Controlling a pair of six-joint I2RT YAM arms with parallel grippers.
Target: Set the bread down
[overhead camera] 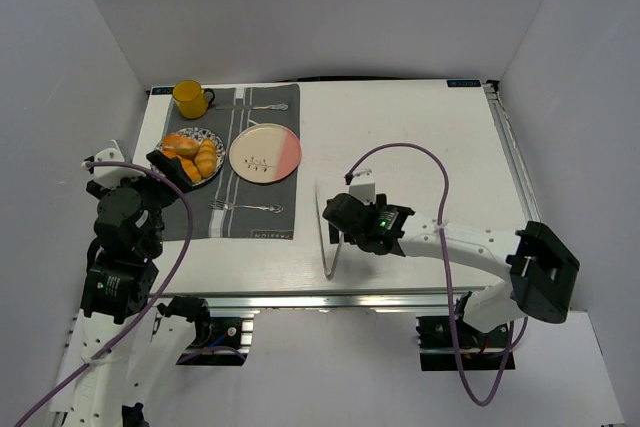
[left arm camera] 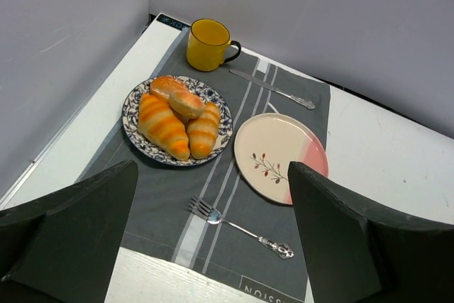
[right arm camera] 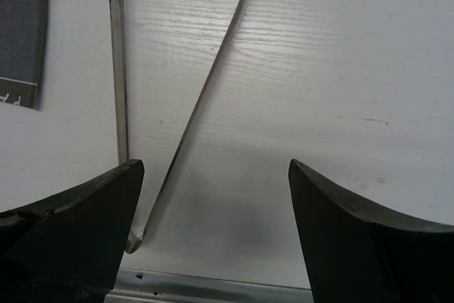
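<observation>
The bread, a small round golden-brown bun (left arm camera: 186, 101), lies on top of longer striped rolls (left arm camera: 163, 127) on a blue-patterned plate (left arm camera: 133, 133) at the left of a grey placemat. It also shows in the top view (overhead camera: 187, 145). An empty cream and pink plate (left arm camera: 280, 157) sits to its right, seen too in the top view (overhead camera: 265, 153). My left gripper (left arm camera: 213, 175) is open and empty, raised near the patterned plate's front-left edge (overhead camera: 172, 169). My right gripper (right arm camera: 216, 168) is open and empty, low over the white table at centre front (overhead camera: 342, 217).
A yellow mug (left arm camera: 208, 44) and a knife (left arm camera: 273, 89) lie behind the plates. A fork (left arm camera: 237, 226) lies on the placemat (left arm camera: 163, 196) in front. Metal tongs (right arm camera: 206, 90) lie on the table under my right gripper, near the front edge (overhead camera: 333, 239). White walls enclose the table.
</observation>
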